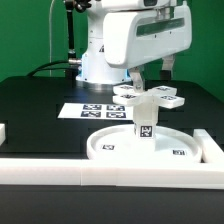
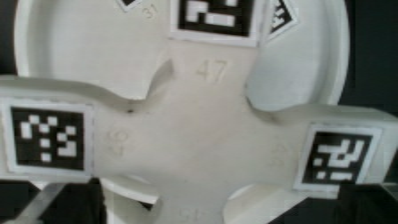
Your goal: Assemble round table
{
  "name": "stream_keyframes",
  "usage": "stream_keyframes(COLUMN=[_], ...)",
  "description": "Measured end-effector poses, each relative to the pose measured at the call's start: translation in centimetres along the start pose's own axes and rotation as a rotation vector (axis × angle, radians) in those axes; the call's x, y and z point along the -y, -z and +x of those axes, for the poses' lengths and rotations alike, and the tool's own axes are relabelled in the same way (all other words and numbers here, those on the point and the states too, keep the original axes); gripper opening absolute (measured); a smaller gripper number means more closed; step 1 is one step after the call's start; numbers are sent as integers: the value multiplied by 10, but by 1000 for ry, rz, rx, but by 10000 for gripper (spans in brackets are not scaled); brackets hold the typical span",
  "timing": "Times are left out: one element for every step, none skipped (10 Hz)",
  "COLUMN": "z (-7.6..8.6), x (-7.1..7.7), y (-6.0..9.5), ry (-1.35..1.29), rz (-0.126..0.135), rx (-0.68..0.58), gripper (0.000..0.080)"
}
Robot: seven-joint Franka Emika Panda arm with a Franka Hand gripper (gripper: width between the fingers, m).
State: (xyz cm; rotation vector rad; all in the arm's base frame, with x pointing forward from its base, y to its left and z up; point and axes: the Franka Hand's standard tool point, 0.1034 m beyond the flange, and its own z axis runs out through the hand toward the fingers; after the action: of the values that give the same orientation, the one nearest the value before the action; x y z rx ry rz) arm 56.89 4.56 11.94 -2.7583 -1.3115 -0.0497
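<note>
The wide rimmed disc [image 1: 112, 146] lies flat near the table's front edge. The short thick post [image 1: 143, 124] stands upright on its middle. The cross-shaped piece [image 1: 152, 98] sits on top of the post, tags facing up. My gripper [image 1: 138, 86] hangs right at the cross's far side. In the wrist view the cross-shaped piece [image 2: 187, 115] fills the picture, with the disc [image 2: 302, 45] behind it. My gripper [image 2: 196, 200] is open, and its white fingers [image 2: 130, 195] stand on either side of one arm of the cross.
The marker board [image 1: 88, 110] lies flat behind the disc, toward the exterior view's left. A long white rail [image 1: 110, 172] runs along the front edge. Other white rail pieces lie at the left [image 1: 3, 131] and right [image 1: 207, 146]. The arm's base stands at the back.
</note>
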Motion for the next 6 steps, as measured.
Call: stream_keyframes(z=[-1,-2,-3,-4,-4,-5], x=[0,-1,-2,-2,-1,-1], y=[0,-1,-1,-2,-4,-4], ry=[23,104,151,292,357,470], rz=[0,-1,-3,-7,-8,-13], rx=[0,4,11,22,29,43], gripper=[649,649,649,649,649,649])
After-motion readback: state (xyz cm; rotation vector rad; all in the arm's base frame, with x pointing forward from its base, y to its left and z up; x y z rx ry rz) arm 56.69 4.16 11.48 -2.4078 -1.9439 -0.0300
